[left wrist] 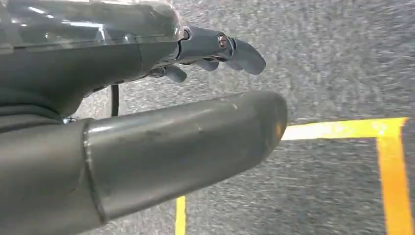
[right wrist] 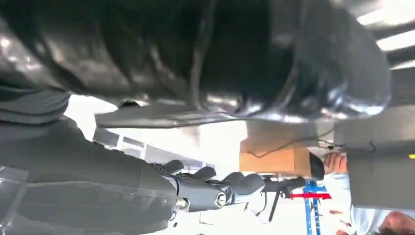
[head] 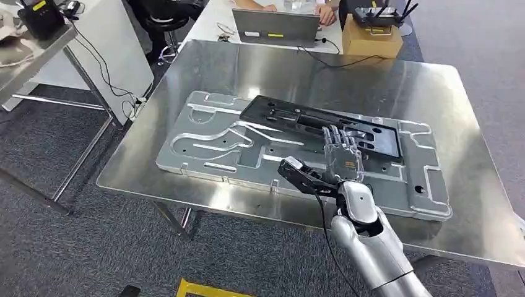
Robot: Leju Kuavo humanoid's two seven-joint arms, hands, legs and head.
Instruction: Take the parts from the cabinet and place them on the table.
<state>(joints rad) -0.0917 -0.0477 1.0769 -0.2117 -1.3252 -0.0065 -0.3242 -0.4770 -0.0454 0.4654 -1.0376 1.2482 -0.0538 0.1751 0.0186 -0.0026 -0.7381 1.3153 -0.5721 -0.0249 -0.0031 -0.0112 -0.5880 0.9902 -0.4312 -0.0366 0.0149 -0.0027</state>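
Note:
A long black part (head: 309,120) lies flat on a silver machined plate (head: 210,145), which rests on the shiny metal table (head: 433,93). My right hand (head: 337,164) is palm down over the near edge of the black part. Its fingers (head: 339,139) are stretched straight across the part, its thumb stands out to the left, and it grips nothing. In the right wrist view the same hand (right wrist: 147,191) shows straight fingers (right wrist: 235,183) just off the reflective surface. My left hand (left wrist: 112,122) hangs over grey carpet, thumb apart from the loosely bent fingers (left wrist: 220,46), with nothing in it.
Behind the metal table stands a white desk with a laptop (head: 275,28), a cardboard box (head: 371,38) with a router (head: 377,15) on it, and a person's hand (head: 325,12). A second metal table with a black device (head: 40,18) stands far left. Yellow floor tape (left wrist: 342,129) crosses the carpet.

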